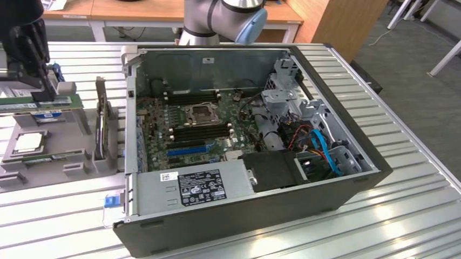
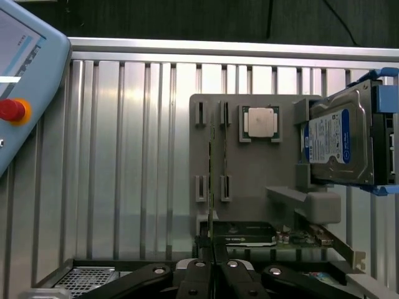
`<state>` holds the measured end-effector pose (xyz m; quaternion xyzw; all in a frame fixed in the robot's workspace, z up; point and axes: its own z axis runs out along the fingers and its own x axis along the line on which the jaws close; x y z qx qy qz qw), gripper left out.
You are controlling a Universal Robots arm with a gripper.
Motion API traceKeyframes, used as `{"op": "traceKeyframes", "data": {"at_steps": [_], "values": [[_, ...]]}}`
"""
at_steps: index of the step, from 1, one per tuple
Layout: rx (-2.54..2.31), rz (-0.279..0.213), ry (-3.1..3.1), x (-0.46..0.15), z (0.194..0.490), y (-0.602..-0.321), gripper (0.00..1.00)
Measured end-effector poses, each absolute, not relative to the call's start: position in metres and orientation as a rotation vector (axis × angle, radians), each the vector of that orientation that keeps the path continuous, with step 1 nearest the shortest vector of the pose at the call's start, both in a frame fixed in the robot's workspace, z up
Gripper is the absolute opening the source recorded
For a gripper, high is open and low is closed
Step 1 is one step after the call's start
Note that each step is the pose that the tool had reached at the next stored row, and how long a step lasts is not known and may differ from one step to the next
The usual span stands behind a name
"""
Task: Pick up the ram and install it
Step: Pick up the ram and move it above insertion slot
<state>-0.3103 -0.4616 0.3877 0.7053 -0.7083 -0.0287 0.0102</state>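
Green ram stick [image 1: 34,102] clamped edge-on in shut end effector [image 2: 212,265], over grey holder [image 2: 262,187]

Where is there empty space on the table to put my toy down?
Bare table slats lie to the exterior view's right of the computer case, and between the pendant and the grey holder. It's crowded on the holder and inside the case.
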Motion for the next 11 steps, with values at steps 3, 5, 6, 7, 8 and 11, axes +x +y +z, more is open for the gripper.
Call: {"op": "traceKeyframes", "data": {"at_steps": [3, 5, 6, 7, 8, 11], "values": [[2.201, -0.09, -2.211, -0.303, 0.388, -0.462, 0.11], [2.201, -0.09, -2.21, -0.299, 0.388, -0.462, 0.11], [2.201, -0.091, -2.21, -0.296, 0.388, -0.462, 0.11], [2.201, -0.091, -2.21, -0.294, 0.388, -0.462, 0.11], [2.201, -0.091, -2.21, -0.291, 0.388, -0.462, 0.11], [2.201, -0.091, -2.21, -0.284, 0.388, -0.462, 0.11]]}}
